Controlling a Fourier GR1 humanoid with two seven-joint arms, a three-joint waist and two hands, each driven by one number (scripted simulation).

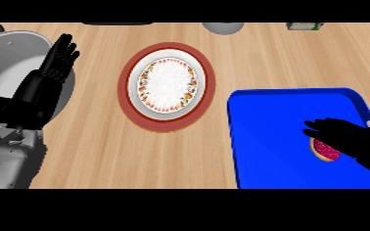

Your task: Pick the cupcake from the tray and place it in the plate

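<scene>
A blue tray [282, 127] lies at the lower right of the wooden counter. On its right side sits the cupcake [324, 150], pink-topped with a tan edge, mostly hidden under my right hand [345, 136]. That hand's fingers reach nearly straight over the cupcake from above and from the right. The plate [171, 85], white with a flowered ring and a red-brown rim, lies at the centre, left of the tray. My left hand [59, 59] rests open at the left edge, fingers pointing up.
A grey round object [222, 27] and a small box [303, 26] stand at the counter's far edge. Bare wood [145, 156] lies in front of the plate and left of the tray.
</scene>
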